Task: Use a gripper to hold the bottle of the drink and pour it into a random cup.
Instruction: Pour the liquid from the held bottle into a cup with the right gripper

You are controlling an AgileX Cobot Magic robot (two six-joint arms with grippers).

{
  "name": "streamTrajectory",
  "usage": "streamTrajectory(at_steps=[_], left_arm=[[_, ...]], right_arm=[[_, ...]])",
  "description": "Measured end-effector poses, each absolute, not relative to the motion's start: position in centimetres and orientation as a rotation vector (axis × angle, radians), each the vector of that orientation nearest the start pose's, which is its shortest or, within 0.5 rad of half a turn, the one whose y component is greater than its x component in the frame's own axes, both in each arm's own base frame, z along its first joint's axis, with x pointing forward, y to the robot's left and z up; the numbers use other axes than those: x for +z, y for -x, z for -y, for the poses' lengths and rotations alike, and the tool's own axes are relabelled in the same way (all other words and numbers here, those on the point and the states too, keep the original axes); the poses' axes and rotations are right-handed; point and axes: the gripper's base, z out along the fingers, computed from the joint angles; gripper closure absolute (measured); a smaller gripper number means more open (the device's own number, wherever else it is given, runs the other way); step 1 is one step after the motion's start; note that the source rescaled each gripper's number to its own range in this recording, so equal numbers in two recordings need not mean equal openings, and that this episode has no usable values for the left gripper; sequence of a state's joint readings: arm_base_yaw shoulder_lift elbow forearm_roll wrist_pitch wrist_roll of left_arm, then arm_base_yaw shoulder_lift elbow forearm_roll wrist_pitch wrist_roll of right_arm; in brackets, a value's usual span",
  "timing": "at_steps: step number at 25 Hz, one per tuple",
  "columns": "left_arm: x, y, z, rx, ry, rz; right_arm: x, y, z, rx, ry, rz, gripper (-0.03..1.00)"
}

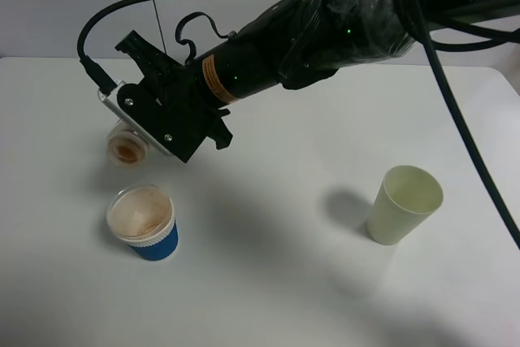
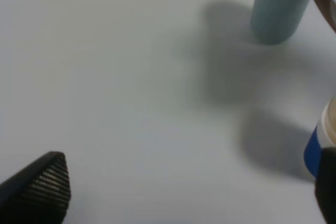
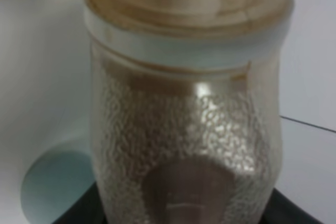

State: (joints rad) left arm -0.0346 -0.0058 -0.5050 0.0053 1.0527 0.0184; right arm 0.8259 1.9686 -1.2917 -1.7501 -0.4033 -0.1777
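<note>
My right gripper reaches across to the left and is shut on the bottle of the drink. The bottle is tipped nearly level above the table, its open brown-stained mouth facing forward. It hangs just behind and above the blue cup, whose inside looks brownish. In the right wrist view the bottle fills the frame, brown-coated inside, between the black fingers. My left gripper is open and empty low over the table. The blue cup is at the edge of the left wrist view.
A pale yellow-green cup stands upright at the right of the table. A teal tumbler stands beyond the blue cup in the left wrist view; in the exterior view it is hidden. The white table has a back edge against the wall.
</note>
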Motion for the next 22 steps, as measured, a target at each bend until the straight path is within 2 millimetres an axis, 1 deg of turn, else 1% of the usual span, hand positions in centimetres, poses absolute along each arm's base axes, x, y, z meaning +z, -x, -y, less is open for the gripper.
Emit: streamTrajectory(at_steps=[5,17,22], left_arm=[[27.9,0.6,-0.1,-0.004,-0.053,-2.025],[27.9,0.6,-0.1,-0.004,-0.053,-2.025],[27.9,0.6,-0.1,-0.004,-0.053,-2.025]], right_arm=[[19.5,-26.8,-34.2,-0.248,2.183,-0.198,0.96],[19.5,-25.4,-35.2,-0.198,2.181,-0.158,0.96],[19.5,-25.4,-35.2,-0.204,2.181,-0.159,0.96]])
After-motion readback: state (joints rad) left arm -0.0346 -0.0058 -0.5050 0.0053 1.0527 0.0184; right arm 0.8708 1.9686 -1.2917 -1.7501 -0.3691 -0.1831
